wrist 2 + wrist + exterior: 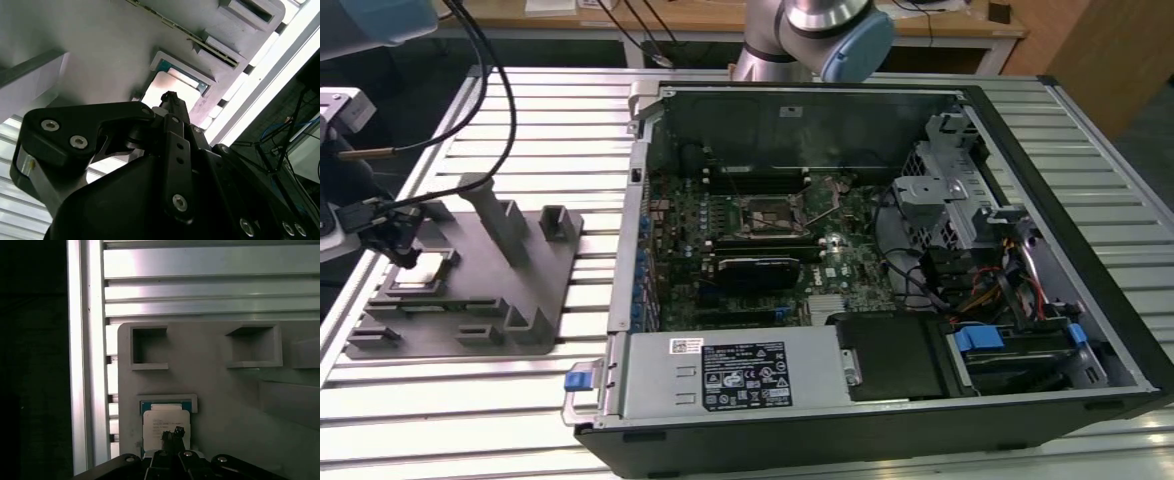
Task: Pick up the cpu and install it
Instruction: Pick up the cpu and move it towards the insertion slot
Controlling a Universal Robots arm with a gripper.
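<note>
The gripper [398, 240] hangs at the exterior view's left, low over the left edge of a grey holder block [520, 290]. Black cables [487, 90] run down to it from above. In both wrist views its dark, narrow tip [173, 432] [170, 99] points at the cpu [161, 419], and the gripper is closed. I cannot tell whether the tip touches the chip's top.

The cpu [424, 270] lies flat in a shallow square pocket of the holder block, silver lid up, with a thin green rim showing along one edge [175, 85]. Other empty square pockets [149, 346] and upright posts [500, 215] stand elsewhere on the block.

The block rests on a ribbed aluminium table [520, 100]. Well apart, to the exterior view's right, an open computer case [1067, 200] lies on its side. Its motherboard [854, 270] faces up, with the black cpu socket [767, 212] in the middle of the far half. A silver power supply [720, 370] fills the near edge. The robot arm's base [827, 30] rises behind the case.
</note>
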